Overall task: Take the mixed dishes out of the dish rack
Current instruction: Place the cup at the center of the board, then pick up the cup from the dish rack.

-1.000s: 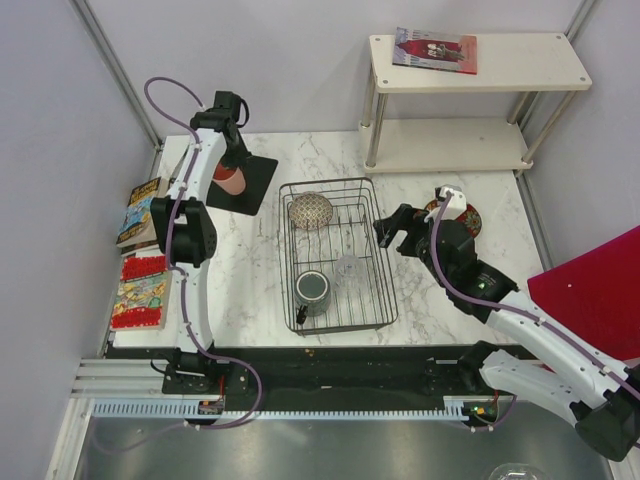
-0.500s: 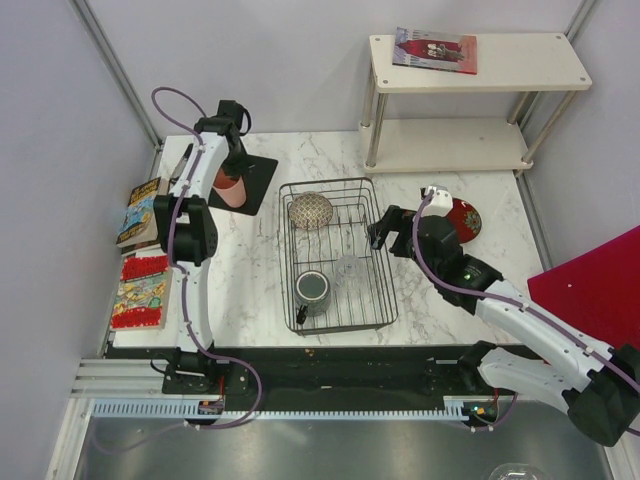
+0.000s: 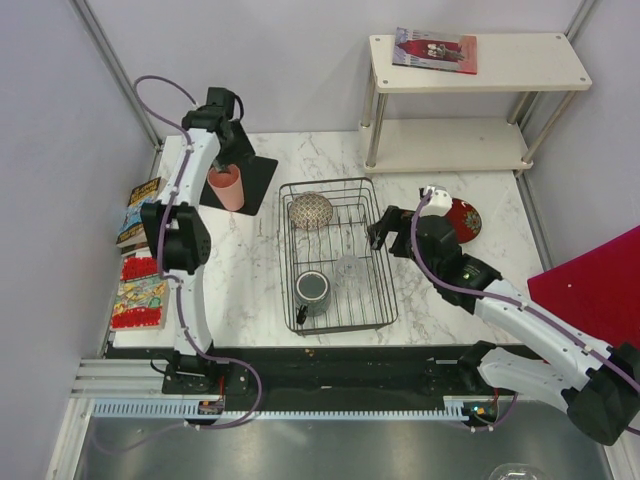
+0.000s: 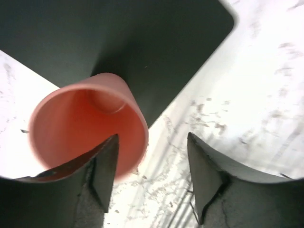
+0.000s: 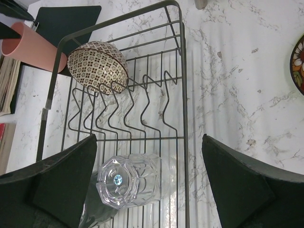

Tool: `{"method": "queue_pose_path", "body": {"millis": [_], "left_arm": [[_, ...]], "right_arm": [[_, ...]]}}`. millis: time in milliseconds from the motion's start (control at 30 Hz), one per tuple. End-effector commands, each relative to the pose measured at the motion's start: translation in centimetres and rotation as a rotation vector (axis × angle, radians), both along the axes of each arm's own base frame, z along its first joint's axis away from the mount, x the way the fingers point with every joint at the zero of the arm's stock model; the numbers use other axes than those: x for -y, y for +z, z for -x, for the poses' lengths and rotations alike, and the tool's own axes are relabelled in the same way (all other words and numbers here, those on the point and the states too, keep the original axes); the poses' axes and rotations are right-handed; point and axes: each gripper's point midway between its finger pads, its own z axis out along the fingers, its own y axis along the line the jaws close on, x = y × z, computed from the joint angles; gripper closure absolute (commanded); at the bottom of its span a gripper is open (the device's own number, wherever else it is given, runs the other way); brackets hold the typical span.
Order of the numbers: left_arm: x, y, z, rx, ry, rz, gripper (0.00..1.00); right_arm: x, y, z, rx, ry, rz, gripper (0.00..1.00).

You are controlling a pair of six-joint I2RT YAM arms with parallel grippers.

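The pink cup (image 3: 227, 187) stands upright on the front edge of the flat black mat (image 3: 262, 175). My left gripper (image 3: 224, 165) hangs just above it, open; in the left wrist view the cup (image 4: 80, 128) has its right rim between the spread fingers, the left finger (image 4: 107, 166) over its mouth. The black wire dish rack (image 3: 385, 270) holds a patterned bowl (image 3: 311, 210), a dark grey mug (image 3: 313, 290) and a clear glass (image 3: 347, 267). My right gripper (image 3: 383, 230) is open over the rack's right side, the glass (image 5: 133, 183) below its fingers. A red plate (image 3: 464, 218) lies on the table.
A two-tier shelf (image 3: 545, 65) with a book (image 3: 435, 50) stands at the back right. Books (image 3: 140, 215) are stacked along the left table edge. A red cloth (image 3: 595, 300) lies at the right. Grey walls close in on both sides.
My left gripper has opened and let go of the pink cup, which now stands on the mat. My right arm barely moved, staying by the rack's right side.
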Motion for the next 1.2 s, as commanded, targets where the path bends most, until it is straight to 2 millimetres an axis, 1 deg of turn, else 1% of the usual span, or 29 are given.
{"method": "queue_pose_path", "body": {"millis": [0,67,100,133,167,200,233,267,300,333,367,400,433,467,500,533,567,600,700,733,767,800,833,867,900,967,1000,1067,1167], "left_arm": [[1.4,15.2,0.5,0.372,0.011,0.070,0.27],[2.5,17.1,1.3,0.415,-0.006,0.071,0.26],[2.9,17.2,1.9,0.417,-0.018,0.073,0.26],[4.3,19.1,3.0,0.460,-0.052,0.085,0.26],[5.2,20.1,3.3,0.504,-0.081,0.091,0.26],[6.2,18.4,4.0,0.479,-0.111,0.085,0.25],[8.5,18.7,5.1,0.503,-0.165,0.095,0.25],[9.3,21.2,6.0,0.598,-0.192,0.105,0.25],[10.2,19.0,7.2,0.564,-0.220,0.092,0.25],[12.0,18.8,8.4,0.575,-0.253,0.084,0.25],[12.6,19.8,9.7,0.610,-0.268,0.090,0.25],[13.2,18.3,10.4,0.593,-0.283,0.082,0.25],[14.4,18.1,11.4,0.598,-0.308,0.084,0.24],[14.4,19.0,12.4,0.626,-0.317,0.094,0.24],[14.7,18.1,13.0,0.619,-0.328,0.092,0.22],[14.9,18.3,13.7,0.630,-0.339,0.103,0.21],[14.8,18.4,14.2,0.637,-0.341,0.114,0.17],[14.4,18.5,15.2,0.652,-0.344,0.123,0.15],[13.7,19.0,16.6,0.688,-0.348,0.143,0.10],[13.5,19.0,16.8,0.691,-0.345,0.140,0.10],[13.2,19.0,17.1,0.695,-0.343,0.138,0.10],[13.0,18.2,17.4,0.680,-0.346,0.129,0.10],[12.7,18.4,17.8,0.689,-0.342,0.130,0.10],[12.6,18.1,18.0,0.685,-0.343,0.128,0.10],[12.4,17.2,18.2,0.669,-0.341,0.122,0.10],[12.3,16.8,18.6,0.662,-0.343,0.130,0.10],[12.3,16.1,18.8,0.647,-0.343,0.128,0.10],[12.3,15.8,19.0,0.642,-0.344,0.140,0.10],[12.3,14.9,19.4,0.625,-0.349,0.139,0.10]], "right_arm": [[-0.6,1.6,-0.5,0.040,0.022,-0.007,0.02],[-1.3,0.9,-0.4,0.026,0.063,0.002,0.02],[-1.8,0.8,-0.4,0.034,0.100,0.019,0.02],[-2.5,0.6,-0.2,0.030,0.141,0.022,0.02],[-3.6,-0.1,0.1,0.006,0.200,0.033,0.02],[-4.1,-0.6,0.3,0.003,0.247,0.059,0.02],[-5.2,-0.9,1.0,-0.001,0.298,0.077,0.02],[-5.7,-1.4,1.2,-0.006,0.316,0.106,0.02],[-6.1,-1.7,1.5,-0.004,0.329,0.131,0.02],[-7.1,-2.0,2.7,0.007,0.380,0.176,0.02],[-7.5,-2.2,2.9,0.012,0.386,0.204,0.02],[-7.5,-2.4,3.0,0.021,0.377,0.239,0.02],[-8.1,-2.9,3.9,0.016,0.399,0.272,0.02],[-8.4,-3.3,4.0,0.012,0.408,0.300,0.02],[-8.2,-3.7,4.0,0.009,0.394,0.325,0.02],[-8.5,-4.0,4.3,0.006,0.404,0.339,0.02],[-8.5,-4.5,4.3,-0.005,0.405,0.353,0.02],[-8.5,-4.7,4.3,-0.007,0.401,0.363,0.02],[-8.1,-5.9,4.0,-0.029,0.379,0.411,0.02],[-7.9,-6.1,3.7,-0.033,0.362,0.426,0.02],[-7.9,-7.0,3.6,-0.050,0.359,0.447,0.02],[-7.8,-7.4,3.6,-0.063,0.355,0.459,0.02],[-7.8,-7.6,3.6,-0.068,0.351,0.465,0.02],[-7.9,-8.3,3.6,-0.082,0.353,0.477,0.02],[-7.9,-8.6,3.5,-0.087,0.351,0.477,0.02],[-8.2,-9.4,3.6,-0.104,0.358,0.484,0.02],[-8.2,-9.5,3.5,-0.108,0.359,0.487,0.02],[-8.3,-10.0,3.6,-0.120,0.358,0.491,0.02],[-8.5,-9.4,3.6,-0.105,0.352,0.471,0.10]]}}
